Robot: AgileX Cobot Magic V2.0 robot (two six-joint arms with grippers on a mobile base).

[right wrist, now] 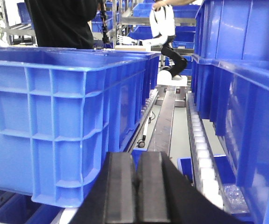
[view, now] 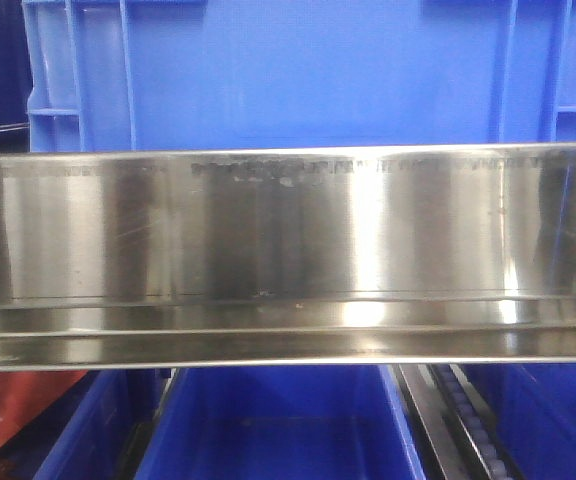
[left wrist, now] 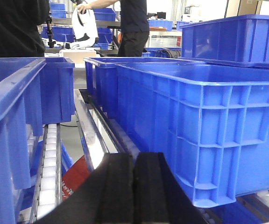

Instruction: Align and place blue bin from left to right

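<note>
The blue bin (view: 298, 75) fills the top of the front view, its flat side wall rising behind a steel rail (view: 288, 250). In the left wrist view the same ribbed bin (left wrist: 204, 126) stands to the right of my left gripper (left wrist: 133, 161), whose black fingers are shut with nothing between them. From the right wrist the bin (right wrist: 64, 116) is on the left, close beside my right gripper (right wrist: 137, 161), which is also shut and empty. Neither gripper touches the bin as far as I can see.
Other blue bins stand around: one at the left (left wrist: 13, 116), one at the right (right wrist: 246, 107), more below the rail (view: 268, 420). White roller tracks (left wrist: 48, 172) (right wrist: 202, 154) run alongside. People in black stand at the far end (right wrist: 60, 21).
</note>
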